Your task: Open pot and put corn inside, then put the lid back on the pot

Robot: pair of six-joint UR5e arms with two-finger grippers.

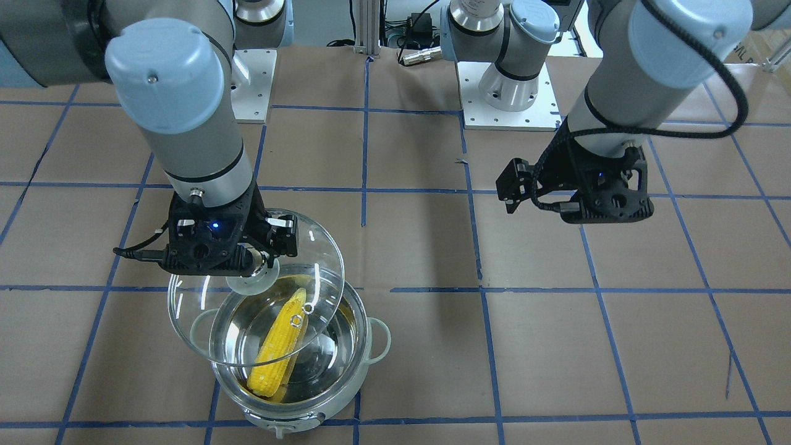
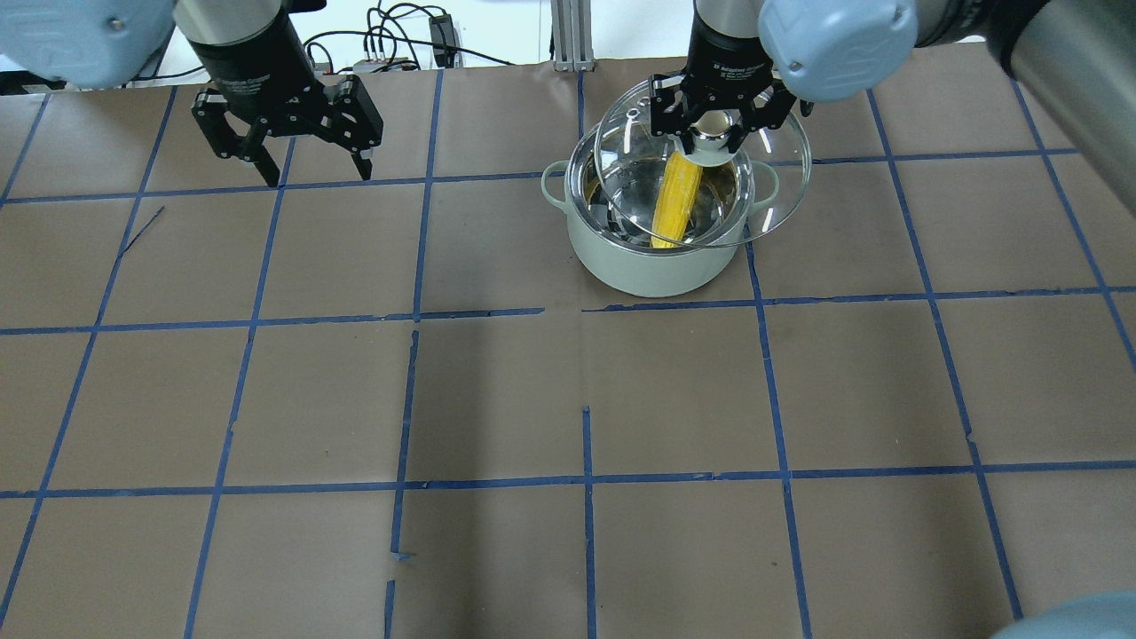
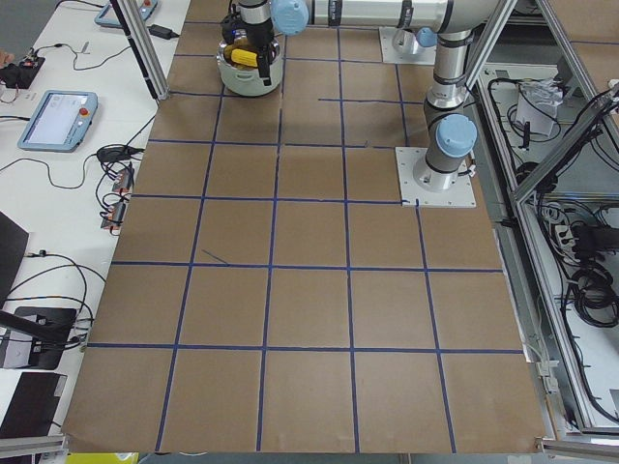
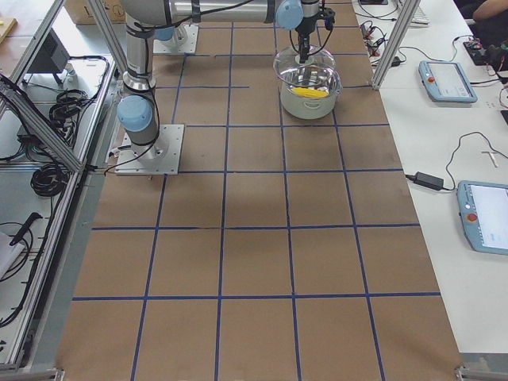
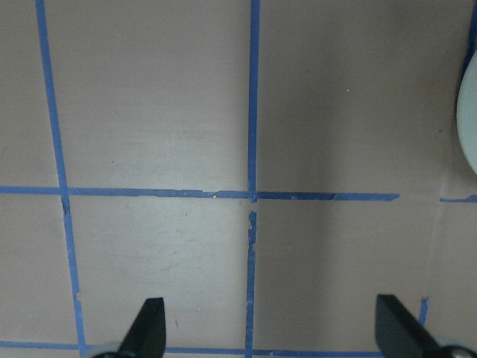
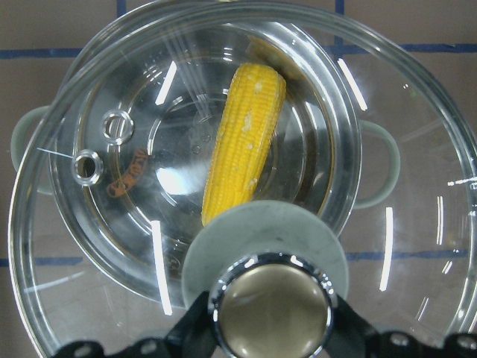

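The pale grey-white pot (image 2: 648,266) stands on the table, open, with the yellow corn (image 2: 674,200) lying slanted inside it. My right gripper (image 2: 717,133) is shut on the knob of the clear glass lid (image 2: 772,177) and holds it tilted just above the pot, offset toward the robot's right and not seated. The right wrist view shows the corn (image 6: 242,142) through the lid (image 6: 417,224), with the gripper (image 6: 270,328) on the knob. The front view shows the pot (image 1: 290,417), corn (image 1: 278,355) and lid (image 1: 198,334). My left gripper (image 2: 318,173) is open and empty, well left of the pot.
The table is brown paper with a blue tape grid. The arm base plates (image 1: 507,105) sit at the robot's side. The pot's edge (image 5: 469,112) shows at the right rim of the left wrist view. Side benches carry tablets (image 4: 448,79) and cables.
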